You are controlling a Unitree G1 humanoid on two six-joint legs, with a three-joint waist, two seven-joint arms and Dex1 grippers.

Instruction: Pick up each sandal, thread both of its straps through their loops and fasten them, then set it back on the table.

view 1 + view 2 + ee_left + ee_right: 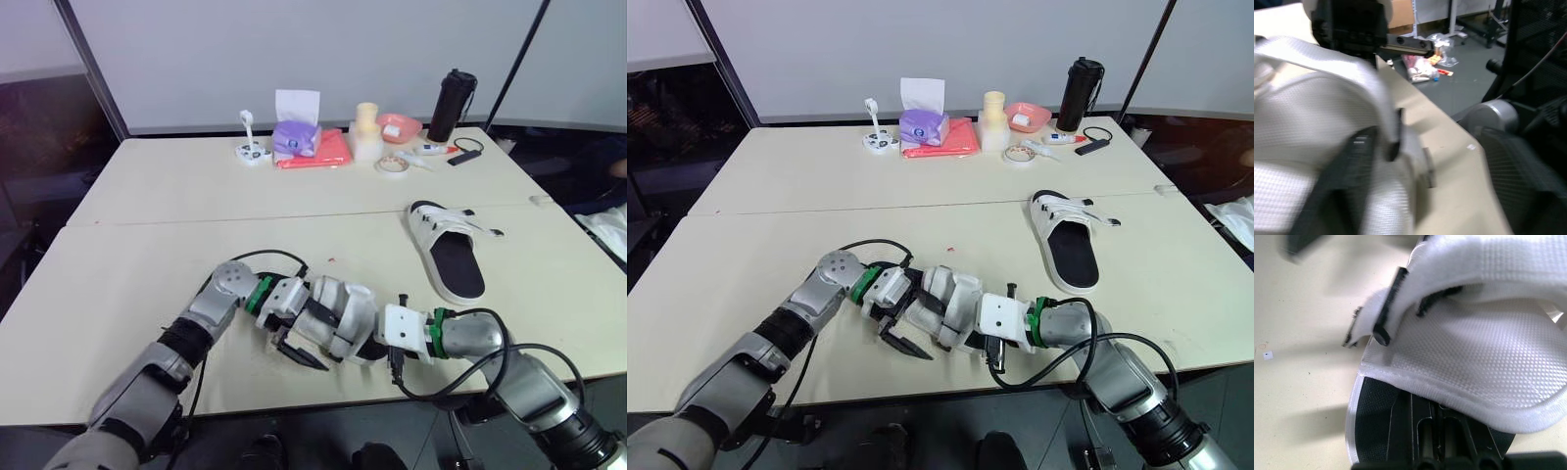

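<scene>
Both arms fold inward; right hand [1442,431] clamps 1 sandal [338,311]; left hand [299,352] alongside, grip unclear.

A lab or office workroom: two plain pale benches [147,196] pushed together before a blank partition wall [294,49], a tissue pack [296,135], tape roll [392,165] and black flask [453,103] along the far edge

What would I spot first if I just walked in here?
A white sandal sits between the robot's left tool and right tool, near the front edge of the table. A second sandal lies flat further right, and a black bottle stands at the far edge.
</scene>
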